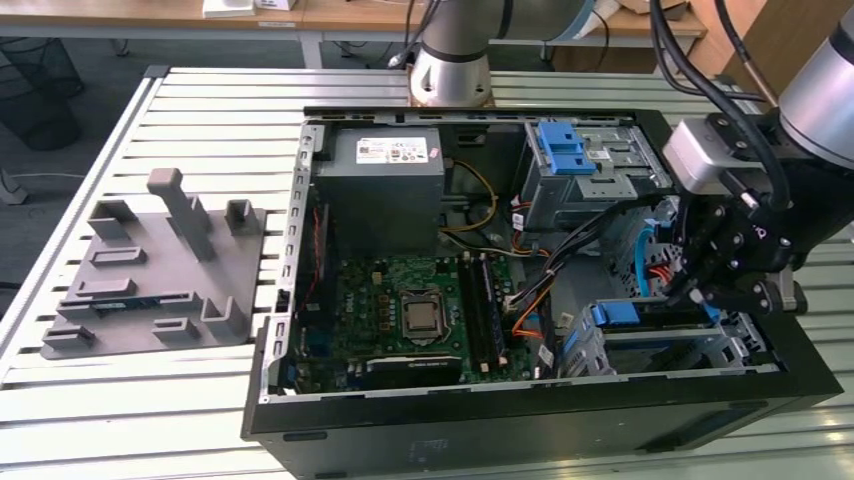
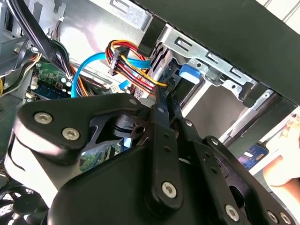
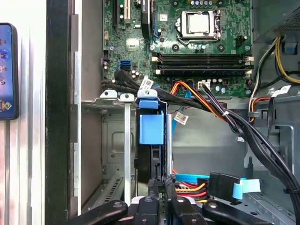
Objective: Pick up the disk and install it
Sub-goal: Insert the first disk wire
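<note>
The disk sits edge-on in the lower drive cage [image 1: 727,350] of the open computer case, at the exterior view's right. Its blue end [image 1: 617,313] faces the motherboard and shows in the first wrist view [image 3: 151,129] [image 2: 190,71]. My gripper [image 1: 687,290] reaches down into the case right over that cage. Both black fingers [image 3: 153,187] lie close together against the disk's near end, with nothing visibly between them. In the second wrist view the gripper [image 2: 164,96] ends just short of a blue tab by the case front.
The case also holds a grey power supply [image 1: 387,170], the motherboard [image 1: 414,300] and an upper cage with a blue latch [image 1: 574,150]. Bundled cables [image 3: 225,117] run beside the disk. A grey fixture [image 1: 147,270] lies on the slatted table. A hand [image 2: 286,168] and a phone [image 3: 7,70] are outside the case.
</note>
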Tool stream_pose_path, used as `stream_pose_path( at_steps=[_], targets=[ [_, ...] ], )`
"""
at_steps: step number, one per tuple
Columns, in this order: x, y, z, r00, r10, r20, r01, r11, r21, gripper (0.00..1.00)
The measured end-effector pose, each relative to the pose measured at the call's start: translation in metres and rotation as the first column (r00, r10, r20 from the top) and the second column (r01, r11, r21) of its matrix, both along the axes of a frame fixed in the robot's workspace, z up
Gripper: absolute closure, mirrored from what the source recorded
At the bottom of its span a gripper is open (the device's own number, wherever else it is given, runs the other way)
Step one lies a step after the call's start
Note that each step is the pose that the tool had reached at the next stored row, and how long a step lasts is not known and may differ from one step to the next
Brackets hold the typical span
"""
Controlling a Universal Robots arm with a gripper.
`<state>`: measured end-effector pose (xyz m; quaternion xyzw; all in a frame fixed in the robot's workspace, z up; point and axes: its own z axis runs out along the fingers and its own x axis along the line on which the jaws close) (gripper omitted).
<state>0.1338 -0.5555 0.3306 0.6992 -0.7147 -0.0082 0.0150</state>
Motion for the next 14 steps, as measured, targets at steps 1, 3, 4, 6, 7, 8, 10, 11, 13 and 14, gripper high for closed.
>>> stream_pose_path(
  at_steps=[1, 3, 4, 6, 7, 8, 10, 11, 13, 14],
  targets=[
    [0.0, 0.0, -0.0005, 1.0, 0.0, -0.0001, 0.0, 1.0, 0.0, 0.83],
    [0.0001, 0.0, -0.0013, 1.0, 0.0, -0.0004, 0.0, 1.0, -0.0003, 0.83],
    [0.0001, 0.0, -0.0013, 1.0, 0.0, -0.0004, 0.0, 1.0, -0.0003, 0.83],
    [0.0001, 0.0, -0.0014, 1.0, 0.0, -0.0004, 0.0, 1.0, -0.0003, 0.83],
    [0.0001, 0.0, -0.0015, 1.0, 0.0, -0.0004, 0.0, 1.0, -0.0002, 0.83],
    [0.0001, 0.0, -0.0016, 1.0, 0.0, -0.0004, 0.0, 1.0, 0.0001, 0.83],
    [0.0001, 0.0, -0.0017, 1.0, 0.0, -0.0004, 0.0, 1.0, 0.0003, 0.82],
    [0.0001, 0.0, -0.0014, 1.0, 0.0, -0.0004, 0.0, 1.0, 0.0003, 0.76],
    [0.0001, 0.0001, 0.0002, 1.0, 0.0, -0.0004, 0.0, 1.0, 0.0002, 0.76],
    [0.0001, 0.0001, 0.0013, 1.0, 0.0, -0.0004, 0.0, 1.0, 0.0003, 0.76]
  ],
)
